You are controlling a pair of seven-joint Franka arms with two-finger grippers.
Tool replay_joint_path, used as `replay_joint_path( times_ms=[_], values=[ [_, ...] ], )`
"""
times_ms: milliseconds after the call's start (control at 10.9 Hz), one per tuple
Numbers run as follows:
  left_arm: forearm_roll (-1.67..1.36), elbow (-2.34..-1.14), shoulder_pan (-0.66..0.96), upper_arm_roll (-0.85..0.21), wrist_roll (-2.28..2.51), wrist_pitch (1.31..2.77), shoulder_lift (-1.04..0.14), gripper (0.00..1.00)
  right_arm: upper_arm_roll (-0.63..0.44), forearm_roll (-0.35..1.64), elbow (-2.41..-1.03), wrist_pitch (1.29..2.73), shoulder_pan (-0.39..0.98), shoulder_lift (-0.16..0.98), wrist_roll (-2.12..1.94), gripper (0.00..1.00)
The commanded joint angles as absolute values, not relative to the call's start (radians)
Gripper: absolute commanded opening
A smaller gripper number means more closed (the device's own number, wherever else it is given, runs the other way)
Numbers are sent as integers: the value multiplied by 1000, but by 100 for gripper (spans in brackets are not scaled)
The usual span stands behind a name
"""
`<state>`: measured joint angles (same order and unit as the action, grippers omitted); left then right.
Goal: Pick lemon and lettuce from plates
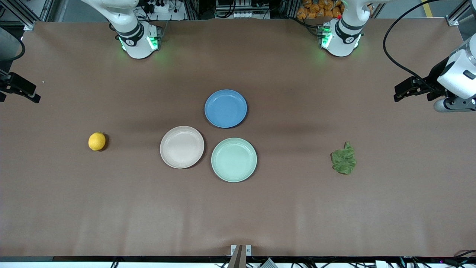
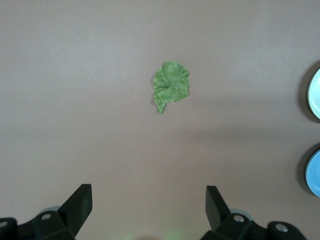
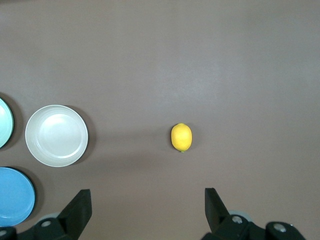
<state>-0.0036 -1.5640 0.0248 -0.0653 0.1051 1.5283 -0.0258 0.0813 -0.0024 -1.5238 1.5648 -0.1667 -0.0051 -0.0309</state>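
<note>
Brown, faintly creased covering spreads over my whole tabletop [image 1: 238, 208], where a beige-pink plate [image 1: 182, 147], a mint green plate [image 1: 234, 159] and a blue plate [image 1: 225, 108] cluster at the middle, all bare. The lemon [image 1: 97, 141] lies on the tabletop toward my right arm's end, well apart from the plates, and my right gripper [image 3: 147, 212] hangs above the tabletop near it with fingers spread wide, holding nothing. The lettuce [image 1: 344, 159] lies toward my left arm's end, and my left gripper [image 2: 149, 212] hangs near it, likewise wide and unladen.
</note>
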Motion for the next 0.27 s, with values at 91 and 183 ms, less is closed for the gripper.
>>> replay_joint_path(
  times_ms=[91,183],
  values=[
    [-32,-1577,29,-67,101,1540,-28,100,86,8,-1500,1546,-178,8,-38,100],
    [-31,-1577,26,-66,100,1540,-28,100,86,8,-1502,1537,-178,8,-34,100]
  ],
)
